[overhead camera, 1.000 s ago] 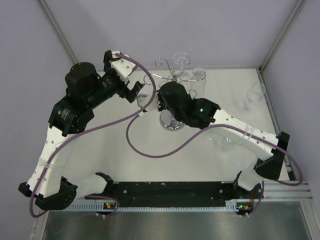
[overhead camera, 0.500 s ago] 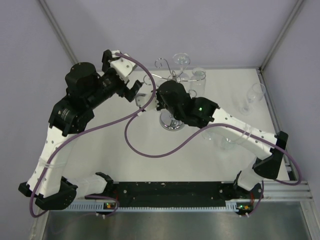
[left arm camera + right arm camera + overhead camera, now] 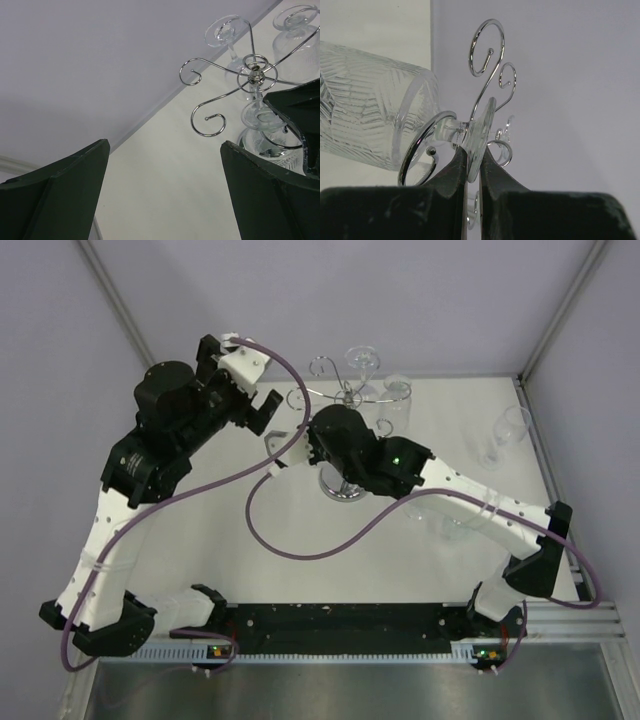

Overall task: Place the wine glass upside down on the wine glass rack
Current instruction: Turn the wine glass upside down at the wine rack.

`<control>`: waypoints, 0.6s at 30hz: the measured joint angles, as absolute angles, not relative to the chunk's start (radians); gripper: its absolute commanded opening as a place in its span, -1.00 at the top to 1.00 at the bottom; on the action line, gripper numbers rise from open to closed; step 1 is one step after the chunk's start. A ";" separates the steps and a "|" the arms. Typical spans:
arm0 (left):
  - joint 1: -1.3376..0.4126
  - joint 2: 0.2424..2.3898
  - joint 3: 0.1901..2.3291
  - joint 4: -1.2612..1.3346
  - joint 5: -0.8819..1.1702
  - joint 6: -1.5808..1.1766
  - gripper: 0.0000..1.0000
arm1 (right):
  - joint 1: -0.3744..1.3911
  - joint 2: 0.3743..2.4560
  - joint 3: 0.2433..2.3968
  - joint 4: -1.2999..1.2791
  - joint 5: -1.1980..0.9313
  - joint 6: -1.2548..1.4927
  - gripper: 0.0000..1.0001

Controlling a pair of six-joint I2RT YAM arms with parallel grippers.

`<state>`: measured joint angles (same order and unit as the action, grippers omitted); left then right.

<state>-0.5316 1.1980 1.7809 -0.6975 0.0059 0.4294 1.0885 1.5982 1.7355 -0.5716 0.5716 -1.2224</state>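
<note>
I am pinching the glass (image 3: pixel 365 105) by the edge of its foot with my right pincer (image 3: pixel 472 156), clenched tight. Its stem is sitting inside a curl of the rack (image 3: pixel 487 45). My left pincer (image 3: pixel 165 145) is hovering beside the rack, spread wide and grasping nothing.

Glossy chrome-wire wine glass rack (image 3: pixel 256 75) – ribbed clear wine glass (image 3: pixel 370 100) – matt white table (image 3: pixel 420 570)
</note>
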 measured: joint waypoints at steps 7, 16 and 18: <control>-0.531 1.230 1.794 -0.696 -0.044 0.429 -0.98 | 1.102 1.598 1.736 -0.572 0.578 -1.222 1.00; -0.530 1.240 1.805 -0.695 -0.061 0.429 -0.98 | 1.109 1.598 1.736 -0.572 0.588 -1.223 1.00; -0.531 1.240 1.805 -0.695 -0.065 0.429 -0.97 | 1.113 1.598 1.735 -0.572 0.593 -1.223 1.00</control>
